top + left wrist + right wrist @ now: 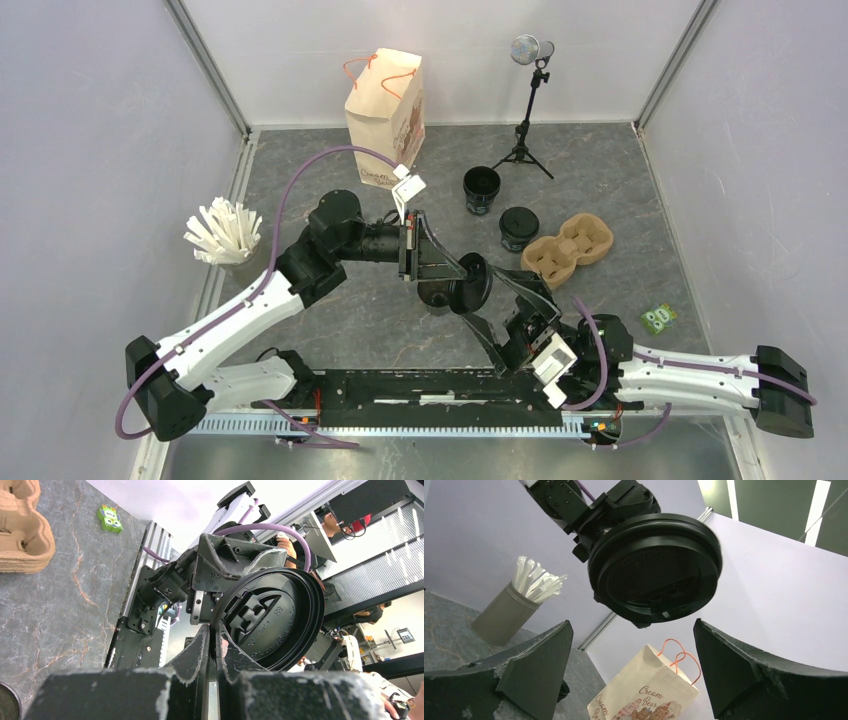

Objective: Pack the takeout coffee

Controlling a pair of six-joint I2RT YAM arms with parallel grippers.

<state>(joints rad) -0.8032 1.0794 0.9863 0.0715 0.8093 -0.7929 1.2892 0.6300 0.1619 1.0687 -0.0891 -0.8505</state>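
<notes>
While the left gripper (215,641) pinches the rim of a loose black lid (476,284) between closed fingers, the right gripper (631,625) sits just beside the lid at its 5 o'clock with both fingers spread wide, touching nothing.

The lid is held in the air near the middle of the table (350,320). It stands on edge, with its axis running roughly from 10 to 4 o'clock in the top view. Its hollow underside faces the left wrist and its moulded top faces the right wrist. In the right wrist view the sip opening is at the lid's lower edge.

Two cups show plainly, both upright on the table. One open cup (481,190) stands at the lid's 12 o'clock and one lidded cup (518,228) at its 1 o'clock. The two are near each other but apart.

One brown carrier (568,248) lies just beside the lidded cup, at 2 o'clock. One paper bag (385,115) stands at 11 o'clock, and one holder of white straws (225,235) at 9 o'clock. One small green item (659,318) lies just past 3 o'clock.
</notes>
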